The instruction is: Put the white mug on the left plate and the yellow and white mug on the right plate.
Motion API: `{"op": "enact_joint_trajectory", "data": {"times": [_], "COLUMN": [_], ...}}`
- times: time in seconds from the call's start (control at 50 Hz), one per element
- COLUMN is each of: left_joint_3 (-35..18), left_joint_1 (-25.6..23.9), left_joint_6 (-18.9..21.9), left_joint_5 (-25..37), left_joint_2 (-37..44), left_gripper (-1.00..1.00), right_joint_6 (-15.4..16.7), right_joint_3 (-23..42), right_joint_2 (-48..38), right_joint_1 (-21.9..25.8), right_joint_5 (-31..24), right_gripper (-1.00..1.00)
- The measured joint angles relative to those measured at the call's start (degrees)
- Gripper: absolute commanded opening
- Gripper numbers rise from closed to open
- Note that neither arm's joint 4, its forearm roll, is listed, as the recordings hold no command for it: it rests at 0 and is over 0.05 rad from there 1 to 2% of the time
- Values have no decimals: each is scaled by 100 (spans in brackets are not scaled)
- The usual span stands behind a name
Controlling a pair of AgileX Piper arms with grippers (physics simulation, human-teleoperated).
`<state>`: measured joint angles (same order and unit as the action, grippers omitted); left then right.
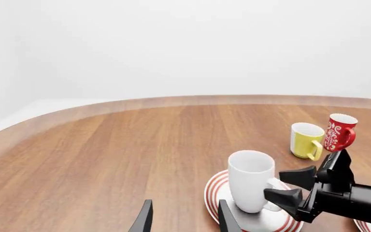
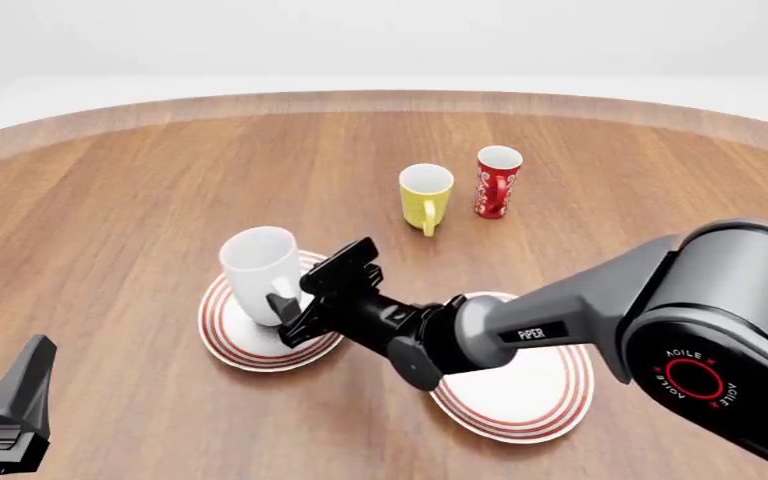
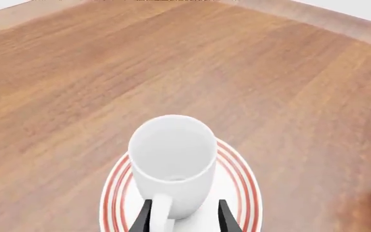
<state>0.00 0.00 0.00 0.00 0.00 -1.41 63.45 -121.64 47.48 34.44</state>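
Reading "PIPER", right arm (image 2: 531,333); jaws parted astride white mug (image 2: 261,262) handle.

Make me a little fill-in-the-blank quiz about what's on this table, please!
1. The white mug stands on the ____ plate.
2. The right gripper has its fingers on either side of the white mug's ____.
3. The yellow and white mug stands on the bare table beside a ____ cup.
4. The right plate holds ____ mugs.

Missing words: left; handle; red; no
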Motion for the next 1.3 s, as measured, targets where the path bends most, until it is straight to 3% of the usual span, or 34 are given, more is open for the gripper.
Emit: {"op": "enact_joint_trajectory", "data": {"times": [0.78,1.3], "left_joint_3": [0,0], "left_joint_1": [0,0], "left_joint_6": [0,0], "left_joint_5": [0,0], "left_joint_2": [0,0], "left_gripper": [100,100], "right_joint_6": [37,135], "right_joint_3": [-415,-1160], "right_joint_2": [751,2271], "right_joint_1": [67,-151], "right_joint_5": [-47,-139], "right_gripper": [100,100]}}
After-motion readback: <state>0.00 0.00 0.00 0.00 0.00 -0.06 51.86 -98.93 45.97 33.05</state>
